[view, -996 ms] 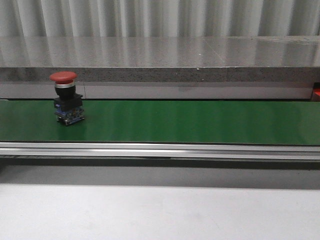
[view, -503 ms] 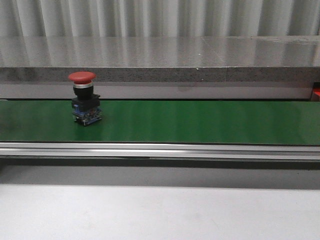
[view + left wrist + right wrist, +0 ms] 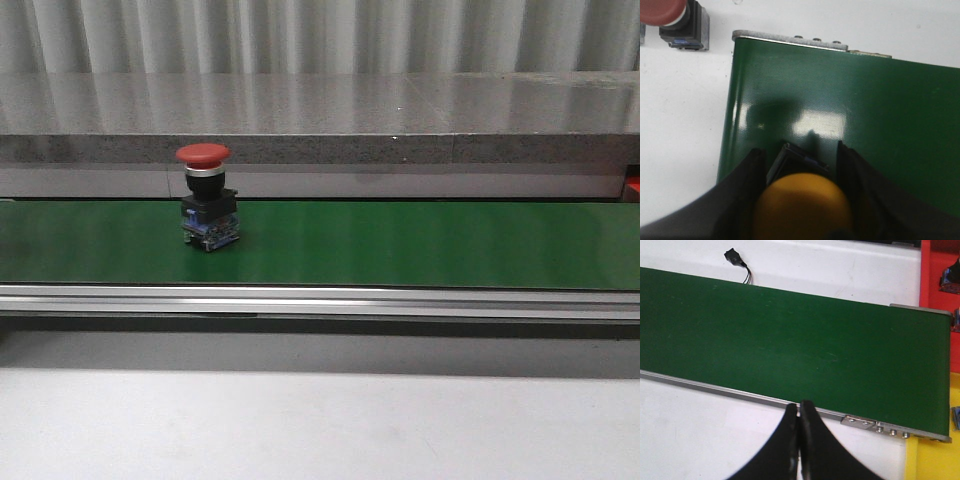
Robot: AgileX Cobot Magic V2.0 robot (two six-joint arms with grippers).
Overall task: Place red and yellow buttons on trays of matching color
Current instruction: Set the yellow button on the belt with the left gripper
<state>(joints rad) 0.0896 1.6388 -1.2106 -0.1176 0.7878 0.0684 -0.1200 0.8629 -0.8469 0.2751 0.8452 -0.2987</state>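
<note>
A red mushroom-head push button (image 3: 207,196) on a black and blue block stood upright on the green conveyor belt (image 3: 420,245), toward its left end and nearer its far edge. Behind the belt ran a grey speckled stone ledge (image 3: 400,120) under corrugated metal sheeting.

The left gripper (image 3: 800,200) clamped a yellow dome-capped push button (image 3: 802,207) over the belt's end; another red button (image 3: 670,20), cut off by the frame, sat on the white worktop (image 3: 680,100) beyond.

The right gripper (image 3: 799,440) was pinched together, empty, near a red tray (image 3: 935,270) and a yellow tray (image 3: 935,460), both only partly visible.
</note>
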